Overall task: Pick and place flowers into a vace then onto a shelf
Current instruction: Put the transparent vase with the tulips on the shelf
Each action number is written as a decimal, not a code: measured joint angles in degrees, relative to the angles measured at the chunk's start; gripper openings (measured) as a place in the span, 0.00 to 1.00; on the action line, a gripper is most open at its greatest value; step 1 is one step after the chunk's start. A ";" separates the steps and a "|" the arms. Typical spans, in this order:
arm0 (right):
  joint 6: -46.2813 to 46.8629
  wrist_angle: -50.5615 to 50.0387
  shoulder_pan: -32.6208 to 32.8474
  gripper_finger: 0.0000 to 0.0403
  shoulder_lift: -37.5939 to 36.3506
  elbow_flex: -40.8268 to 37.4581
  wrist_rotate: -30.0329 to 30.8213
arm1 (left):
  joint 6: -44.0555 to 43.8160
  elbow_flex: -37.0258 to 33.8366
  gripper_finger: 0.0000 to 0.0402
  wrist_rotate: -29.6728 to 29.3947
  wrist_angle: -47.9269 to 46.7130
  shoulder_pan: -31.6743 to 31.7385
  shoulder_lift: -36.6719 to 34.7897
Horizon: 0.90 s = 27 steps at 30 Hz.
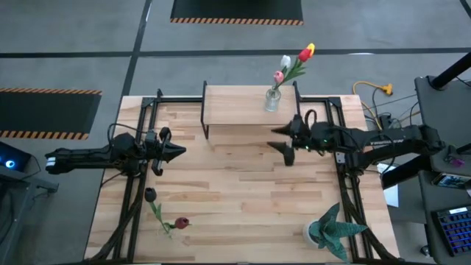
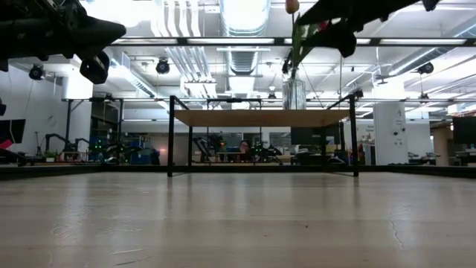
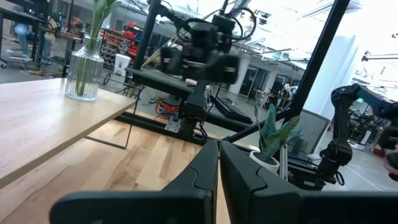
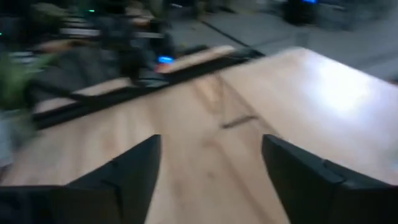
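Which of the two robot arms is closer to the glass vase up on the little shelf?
The right. Its gripper hangs just off the shelf, beside the vase; the left gripper sits farther away over the table.

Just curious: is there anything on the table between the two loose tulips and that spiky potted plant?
No. In the overhead view the stretch between the tulips and the potted plant is bare wooden table.
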 joint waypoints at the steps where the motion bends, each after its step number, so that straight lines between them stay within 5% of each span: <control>1: -0.41 1.19 0.78 0.63 -0.83 -0.94 -1.32 | 0.00 0.00 0.00 0.00 0.00 0.00 0.00; 7: -3.89 2.62 4.17 0.34 -8.48 -7.44 -2.26 | 0.00 0.61 0.00 -0.08 0.08 0.00 -0.02; 13: -5.09 3.09 4.39 0.06 -21.65 -14.92 -12.90 | 0.00 1.74 0.00 -0.20 0.12 0.07 -0.02; 27: -16.11 1.91 4.37 0.03 -49.54 -31.86 -17.38 | 0.00 2.12 0.00 -0.29 0.02 0.09 0.00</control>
